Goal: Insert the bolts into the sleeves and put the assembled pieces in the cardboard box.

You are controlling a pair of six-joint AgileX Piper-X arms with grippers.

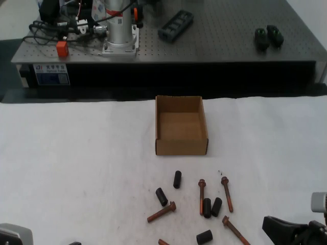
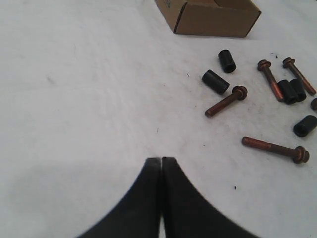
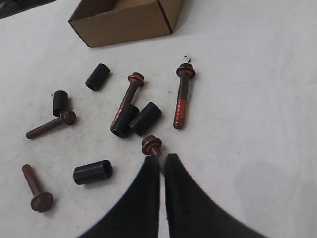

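The left gripper (image 2: 161, 162) and right gripper (image 3: 162, 158) both sit pinched shut at the near edge — the right's tips beside a bolt head (image 3: 151, 145) — with coppery bolts (image 3: 182, 96) and stubby black sleeves (image 3: 97, 77) scattered loose, just nearer than the open cardboard box (image 1: 181, 147).

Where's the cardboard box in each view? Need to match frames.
High view: cardboard box mid-picture, just beyond the scattered parts.
Left wrist view: cardboard box on the far side of the parts, partly cut off by the frame.
Right wrist view: cardboard box likewise beyond the parts.
Shared landmark: two touching sleeves beside a bolt.
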